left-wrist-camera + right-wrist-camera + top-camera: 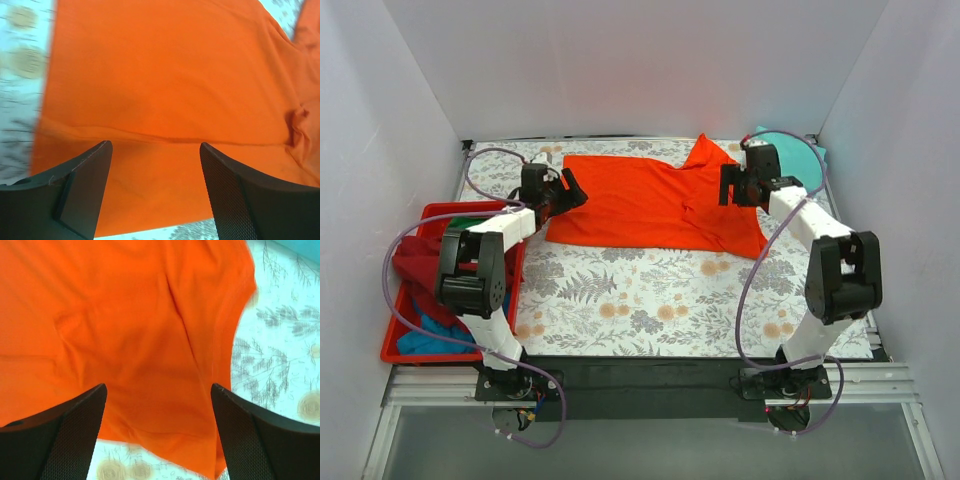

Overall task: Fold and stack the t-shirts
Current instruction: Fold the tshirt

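- While both arms are reaching over the flowered worktop (650, 300), I am holding my left end effector (575, 192) above the left edge of the orange-red t-shirt (640, 205) and my right end effector (726, 186) above its right side.
- Both are standing wide open. The wrist views are showing only orange cloth beneath the fingers, with nothing pinched between them.
- The orange-red t-shirt is lying spread across the far half of the worktop. It is mostly flat, but the right end is rumpling and one sleeve is poking toward the far wall.
- The mint-teal t-shirt (800, 155) is lying in the far right corner, just beyond my right end effector.
- The maroon shirt (415, 265) and the blue shirt (425, 335) are sitting heaped in the red tray (390, 355) at the left.
- My judgement: I am laying out and smoothing the orange-red t-shirt. I cannot tell whether a first fold is already in. Nothing is stacked yet.
- The next move is calling for both end effectors to drop onto matching edges, pinch the cloth cleanly and carry it across together. The rumpled right sleeve is wanting flattening first, or the fold will likely bunch.
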{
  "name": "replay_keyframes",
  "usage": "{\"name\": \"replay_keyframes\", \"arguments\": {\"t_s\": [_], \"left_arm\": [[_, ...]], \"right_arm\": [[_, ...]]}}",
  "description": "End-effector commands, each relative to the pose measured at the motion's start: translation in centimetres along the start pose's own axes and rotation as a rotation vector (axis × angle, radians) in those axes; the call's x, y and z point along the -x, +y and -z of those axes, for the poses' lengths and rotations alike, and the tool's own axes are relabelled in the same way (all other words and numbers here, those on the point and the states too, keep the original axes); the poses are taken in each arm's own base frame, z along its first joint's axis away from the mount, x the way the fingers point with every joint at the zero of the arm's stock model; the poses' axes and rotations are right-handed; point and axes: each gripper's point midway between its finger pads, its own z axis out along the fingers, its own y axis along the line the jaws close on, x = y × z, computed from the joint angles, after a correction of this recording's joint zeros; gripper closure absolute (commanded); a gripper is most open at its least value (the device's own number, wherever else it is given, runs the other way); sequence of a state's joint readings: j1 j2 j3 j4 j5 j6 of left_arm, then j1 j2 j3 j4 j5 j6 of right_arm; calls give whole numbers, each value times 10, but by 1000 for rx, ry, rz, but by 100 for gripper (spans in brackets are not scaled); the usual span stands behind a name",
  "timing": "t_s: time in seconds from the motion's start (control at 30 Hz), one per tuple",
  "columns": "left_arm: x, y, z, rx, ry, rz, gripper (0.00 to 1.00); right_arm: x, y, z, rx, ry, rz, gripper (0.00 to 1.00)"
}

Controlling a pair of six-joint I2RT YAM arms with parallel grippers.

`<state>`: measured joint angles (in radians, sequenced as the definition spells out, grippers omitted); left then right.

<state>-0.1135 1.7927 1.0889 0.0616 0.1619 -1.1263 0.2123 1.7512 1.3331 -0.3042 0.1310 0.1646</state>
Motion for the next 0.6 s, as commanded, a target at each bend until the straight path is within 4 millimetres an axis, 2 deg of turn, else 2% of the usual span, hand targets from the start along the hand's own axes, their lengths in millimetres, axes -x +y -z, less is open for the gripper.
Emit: {"name": "replay_keyframes", "arguments": {"t_s": [0.0, 0.03, 0.07, 0.1, 0.17, 0.2, 0.27, 0.47, 0.57], "left_arm": [[-5, -49, 14, -106, -13, -55, 30], [-9, -50, 15, -113, -14, -57, 30], [-22, -47, 16, -110, 8, -51, 30], [-28, -47, 18, -120, 18, -46, 30], [-30, -48, 24, -139, -1, -34, 30], [-41, -41, 26, -129, 10, -31, 30], [-44, -38, 26, -126, 3, -30, 30], [-62, -24, 16, -89, 48, -26, 30], [-63, -20, 14, -71, 48, -33, 30]], "right_arm": [[-32, -9, 28, 7, 7, -33, 11], [-40, -11, 32, 3, 6, -39, 12], [-39, -10, 47, 15, -29, -50, 13], [-60, -13, 47, 15, -5, -53, 14], [-65, -14, 61, 25, -33, -64, 17], [-78, -16, 62, 21, -17, -68, 18], [-84, -19, 66, 21, -21, -74, 22], [-109, -30, 54, 11, 29, -105, 27], [-114, -39, 46, -5, 37, -119, 28]]}}
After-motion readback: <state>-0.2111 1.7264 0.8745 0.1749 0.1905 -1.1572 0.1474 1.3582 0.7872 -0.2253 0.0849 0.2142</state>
